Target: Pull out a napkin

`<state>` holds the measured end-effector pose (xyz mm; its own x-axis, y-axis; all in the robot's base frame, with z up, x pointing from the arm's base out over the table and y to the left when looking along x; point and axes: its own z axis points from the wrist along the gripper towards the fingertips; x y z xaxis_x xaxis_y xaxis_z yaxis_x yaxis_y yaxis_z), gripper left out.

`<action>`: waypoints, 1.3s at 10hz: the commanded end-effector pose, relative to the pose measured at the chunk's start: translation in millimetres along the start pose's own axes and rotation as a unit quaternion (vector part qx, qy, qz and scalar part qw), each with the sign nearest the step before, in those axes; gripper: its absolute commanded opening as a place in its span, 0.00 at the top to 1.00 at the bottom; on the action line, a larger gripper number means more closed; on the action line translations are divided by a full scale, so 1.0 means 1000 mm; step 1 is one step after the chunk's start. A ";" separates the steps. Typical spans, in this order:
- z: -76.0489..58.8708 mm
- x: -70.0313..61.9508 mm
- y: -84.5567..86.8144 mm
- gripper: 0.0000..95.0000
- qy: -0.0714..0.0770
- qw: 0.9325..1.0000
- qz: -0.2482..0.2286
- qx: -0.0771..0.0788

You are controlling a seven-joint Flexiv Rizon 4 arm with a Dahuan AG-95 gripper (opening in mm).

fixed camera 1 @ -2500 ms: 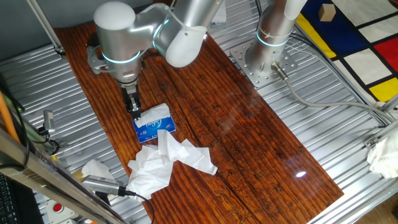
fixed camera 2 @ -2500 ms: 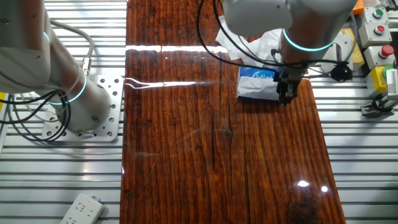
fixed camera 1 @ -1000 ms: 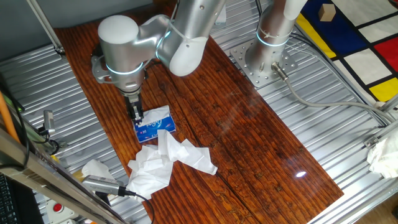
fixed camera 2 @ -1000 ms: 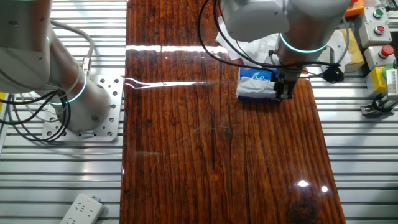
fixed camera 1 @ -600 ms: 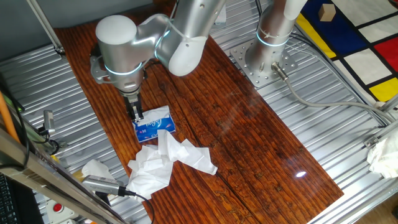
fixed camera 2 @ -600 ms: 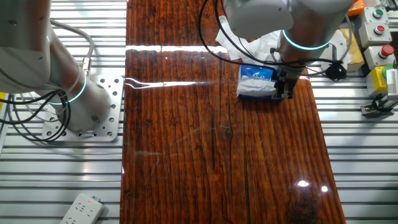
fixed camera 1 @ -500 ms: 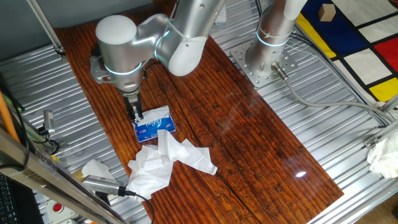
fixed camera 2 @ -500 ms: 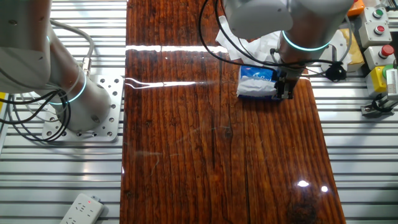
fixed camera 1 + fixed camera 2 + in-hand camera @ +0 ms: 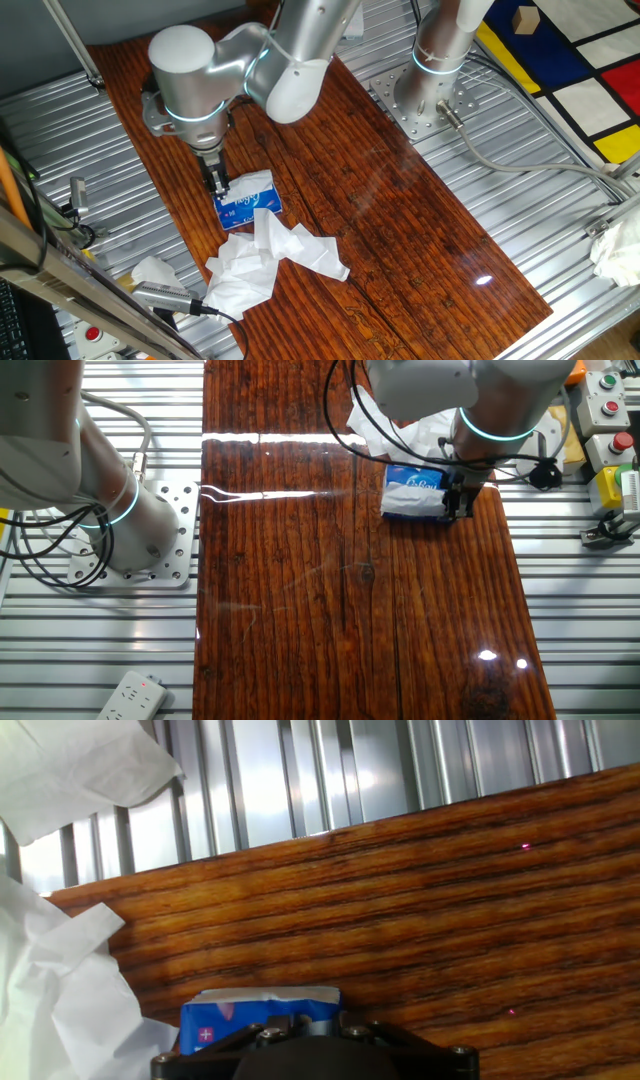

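Tool at blue pack's end, finger spacing unclear, white lettering unreadable, loose tissues beside.

- Napkin: a thin white tissue, slightly rumpled, lying as a broad flap across the top of the blue pack.
- It sits near the tabletop's long edge, toward one corner.
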<state>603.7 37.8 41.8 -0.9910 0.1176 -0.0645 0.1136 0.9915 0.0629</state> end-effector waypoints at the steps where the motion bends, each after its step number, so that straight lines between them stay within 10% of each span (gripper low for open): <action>1: -0.005 0.000 0.000 0.80 0.006 1.000 0.001 0.005; 11: -0.013 0.000 0.000 0.80 0.016 1.000 0.004 0.014; 13: -0.014 0.000 0.000 1.00 0.017 1.000 0.006 0.017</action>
<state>604.1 37.0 55.5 -0.9914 0.1273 -0.0306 0.1264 0.9916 0.0288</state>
